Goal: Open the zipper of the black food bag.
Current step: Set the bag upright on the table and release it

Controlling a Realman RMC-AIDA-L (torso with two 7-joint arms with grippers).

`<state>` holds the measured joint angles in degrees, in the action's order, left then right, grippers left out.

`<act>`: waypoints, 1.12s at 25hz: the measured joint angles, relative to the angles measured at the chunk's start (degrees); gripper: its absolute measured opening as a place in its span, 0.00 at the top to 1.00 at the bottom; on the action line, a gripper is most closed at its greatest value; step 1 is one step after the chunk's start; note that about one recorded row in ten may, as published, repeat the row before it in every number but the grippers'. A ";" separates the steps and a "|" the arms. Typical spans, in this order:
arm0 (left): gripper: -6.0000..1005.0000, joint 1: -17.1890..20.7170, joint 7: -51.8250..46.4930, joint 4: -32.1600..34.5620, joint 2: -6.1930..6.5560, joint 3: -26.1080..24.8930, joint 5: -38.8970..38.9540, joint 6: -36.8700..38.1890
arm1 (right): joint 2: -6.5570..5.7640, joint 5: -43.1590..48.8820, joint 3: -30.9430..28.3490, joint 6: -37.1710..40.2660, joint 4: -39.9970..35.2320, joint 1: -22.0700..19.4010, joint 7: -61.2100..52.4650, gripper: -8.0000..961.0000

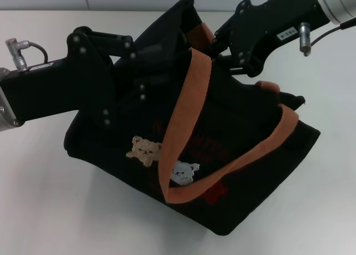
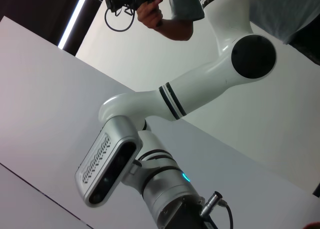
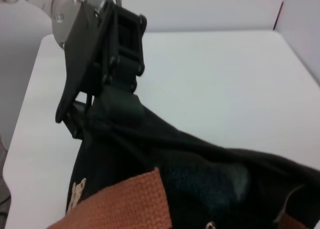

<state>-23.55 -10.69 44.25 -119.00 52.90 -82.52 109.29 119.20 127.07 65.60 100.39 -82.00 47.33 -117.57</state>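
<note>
Gripping black food bag edge, left hand

Black screw-studded left gripper, silver wrists, white black-banded arm.

red lettering on the black food bag is unreadable; the small white label on the right arm too.

Both claws at the bag, close together.
</note>
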 joint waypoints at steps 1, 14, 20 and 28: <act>0.80 0.00 0.00 -0.08 0.00 0.00 0.00 0.05 | 0.08 -0.37 0.16 -0.14 -0.51 -0.43 0.41 0.70; 0.80 0.17 0.14 -0.21 0.00 0.01 -0.01 -0.06 | -0.21 -2.98 -0.76 3.77 -4.11 -4.25 1.32 0.99; 0.80 0.18 0.16 -0.22 -0.01 -0.01 -0.01 -0.09 | -0.19 -3.14 -3.93 5.75 -8.81 -6.50 4.01 0.98; 0.80 0.25 0.24 -0.22 0.07 0.01 -0.01 0.03 | -0.20 -3.21 -5.20 3.95 -9.65 -7.03 5.03 0.96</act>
<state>-23.30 -10.45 44.03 -118.93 52.91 -82.53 109.32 119.00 123.85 60.40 104.35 -91.65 40.30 -112.54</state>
